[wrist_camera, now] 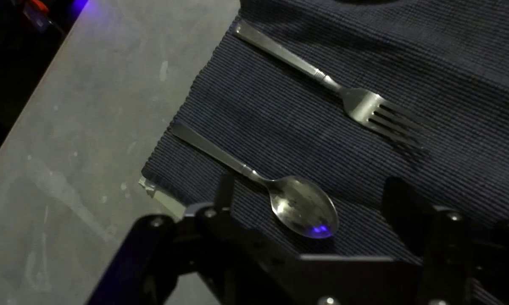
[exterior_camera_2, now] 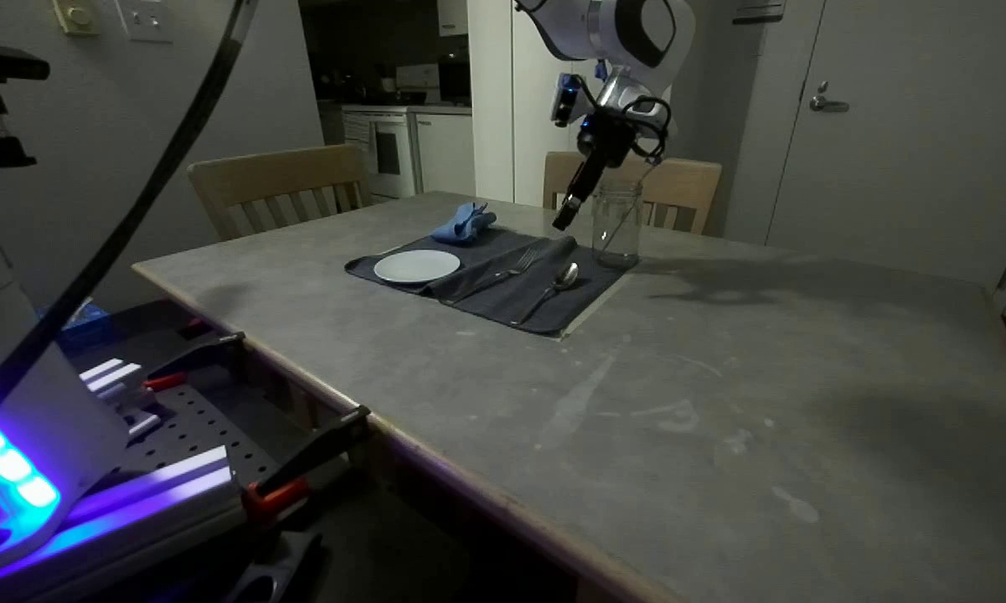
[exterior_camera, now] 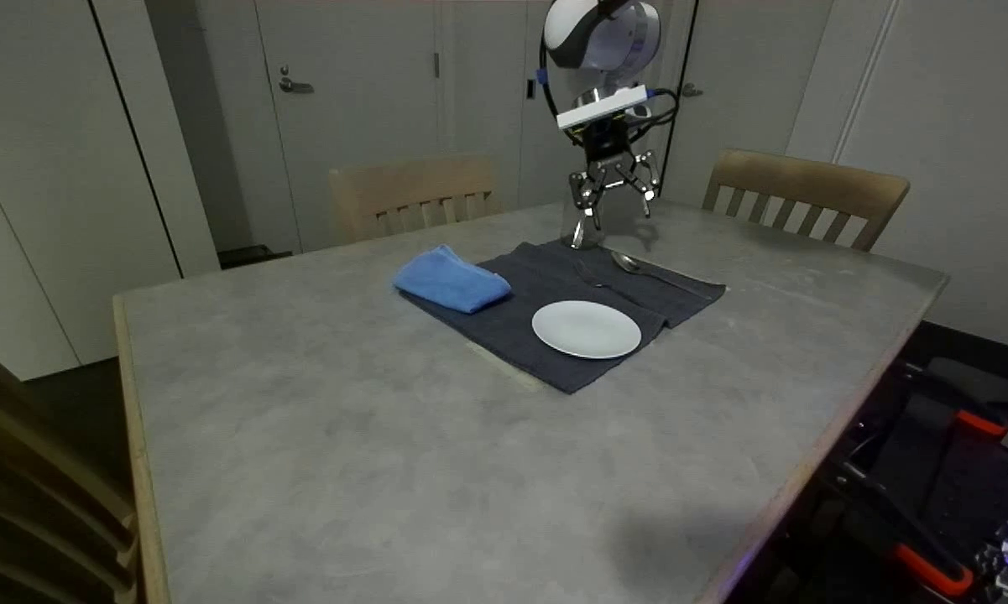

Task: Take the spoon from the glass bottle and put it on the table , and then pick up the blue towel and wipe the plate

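The glass jar (exterior_camera_2: 606, 211) stands at the back corner of the dark placemat (exterior_camera: 524, 335). A long thin metal utensil (exterior_camera_2: 627, 218) leans inside it, apparently a spoon, with its handle above the rim. The blue towel (exterior_camera: 449, 279) lies folded at the mat's far side in an exterior view, and bunched in an exterior view (exterior_camera_2: 465, 226). The white plate (exterior_camera: 586, 329) sits flat on the mat. My gripper (exterior_camera: 618, 211) is open and empty, in the air above the mat and beside the jar. In the wrist view its fingers (wrist_camera: 313, 201) frame the bowl of another spoon lying below.
That other spoon (wrist_camera: 303, 207) and a fork (wrist_camera: 360, 103) lie side by side on the mat, near the jar. Wooden chairs (exterior_camera: 806, 184) stand at the table (exterior_camera: 344, 419) edges. Clamps (exterior_camera_2: 272, 498) and the robot's base mount are at one table side.
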`<state>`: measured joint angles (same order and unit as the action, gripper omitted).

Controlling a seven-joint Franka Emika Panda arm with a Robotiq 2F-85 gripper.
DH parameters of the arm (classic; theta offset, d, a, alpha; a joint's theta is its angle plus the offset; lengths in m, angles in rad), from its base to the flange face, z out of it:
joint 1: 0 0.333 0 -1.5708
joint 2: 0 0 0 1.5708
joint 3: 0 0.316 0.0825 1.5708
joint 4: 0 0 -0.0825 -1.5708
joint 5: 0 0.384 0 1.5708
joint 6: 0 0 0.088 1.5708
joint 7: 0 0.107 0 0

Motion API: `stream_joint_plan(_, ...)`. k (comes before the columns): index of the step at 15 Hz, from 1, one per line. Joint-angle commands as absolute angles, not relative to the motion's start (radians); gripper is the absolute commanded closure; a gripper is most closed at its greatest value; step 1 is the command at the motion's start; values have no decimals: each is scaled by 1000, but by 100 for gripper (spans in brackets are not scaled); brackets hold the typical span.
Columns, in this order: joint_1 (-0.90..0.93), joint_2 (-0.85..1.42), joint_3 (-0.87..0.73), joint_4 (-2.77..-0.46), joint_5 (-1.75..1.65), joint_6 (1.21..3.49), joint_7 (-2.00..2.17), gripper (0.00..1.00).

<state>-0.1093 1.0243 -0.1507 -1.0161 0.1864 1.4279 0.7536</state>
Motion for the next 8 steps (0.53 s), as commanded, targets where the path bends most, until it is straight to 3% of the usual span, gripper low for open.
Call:
stream_joint_plan(1,-106,949,-135,-1041,181,1421,668,0)
stream_joint_plan(8,-44,856,-70,-1044,158,1368,417,0)
